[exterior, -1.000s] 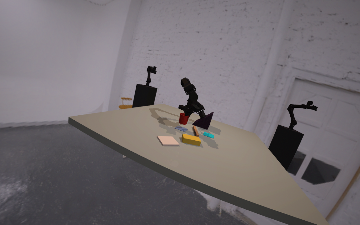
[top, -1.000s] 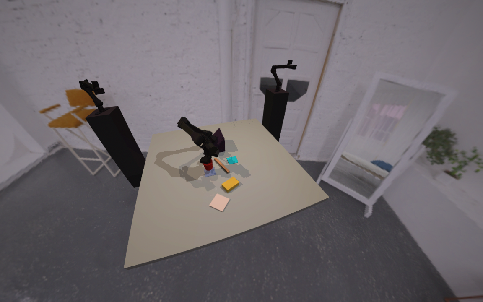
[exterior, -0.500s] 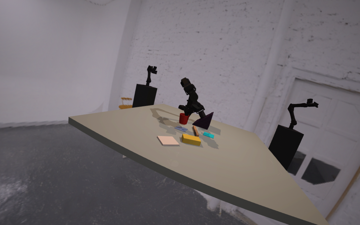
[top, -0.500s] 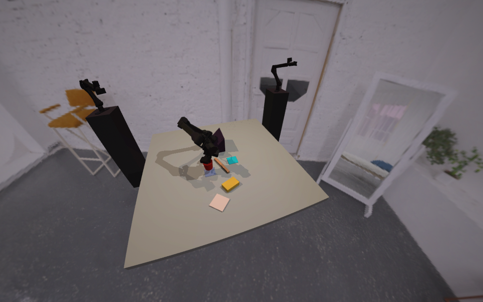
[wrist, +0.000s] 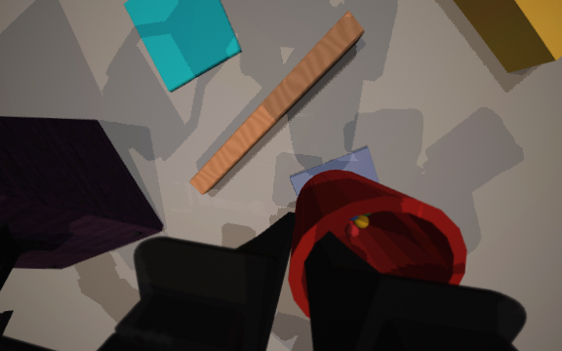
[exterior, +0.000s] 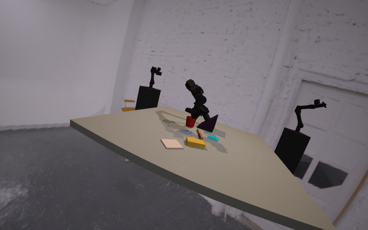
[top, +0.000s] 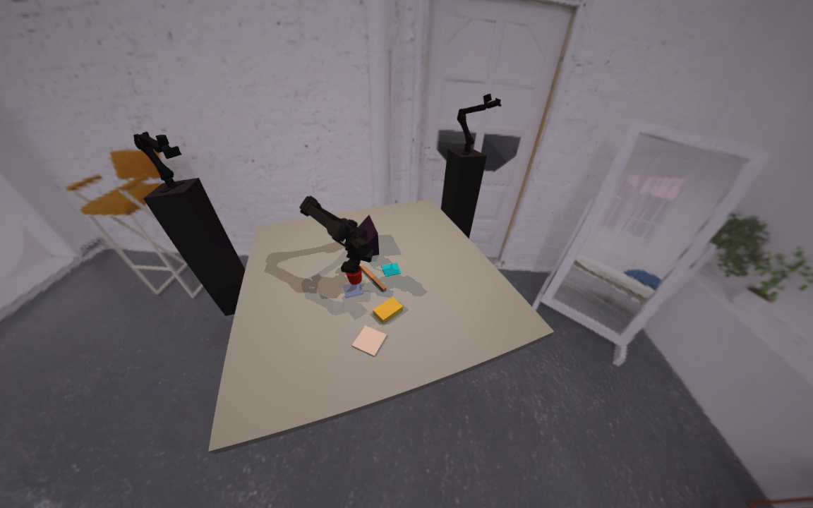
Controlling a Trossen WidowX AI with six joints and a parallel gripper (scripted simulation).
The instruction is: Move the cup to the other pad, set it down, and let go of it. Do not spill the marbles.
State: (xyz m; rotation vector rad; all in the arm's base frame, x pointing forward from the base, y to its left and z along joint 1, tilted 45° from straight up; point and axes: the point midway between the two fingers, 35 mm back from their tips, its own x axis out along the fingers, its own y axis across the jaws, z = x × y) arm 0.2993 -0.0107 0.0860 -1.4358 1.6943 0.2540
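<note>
The red cup (wrist: 379, 239) is gripped at its rim by the claw (wrist: 301, 253), one finger outside the wall and one inside, and it hangs above the desk (exterior: 236, 171), over the blue-grey pad (wrist: 354, 163). In the exterior view the cup (exterior: 190, 121) has free space under it and the pad (exterior: 185, 131) lies lower in front. Inside the cup a yellow marble (wrist: 362, 221) and a red marble (wrist: 351, 230) are visible.

In the wrist view, from left to right: the dark purple block (wrist: 47, 190) at the left edge, the teal block (wrist: 183, 39) at the top, the long wooden bar (wrist: 281, 99) lying diagonally just beside the blue-grey pad, then the cup, and the yellow block (wrist: 535, 29) at the top right corner.

In the top view the pink pad (top: 369, 340) lies nearer to the front of the desk, just past the yellow block (top: 387, 309) and well apart from the cup (top: 353, 276).
</note>
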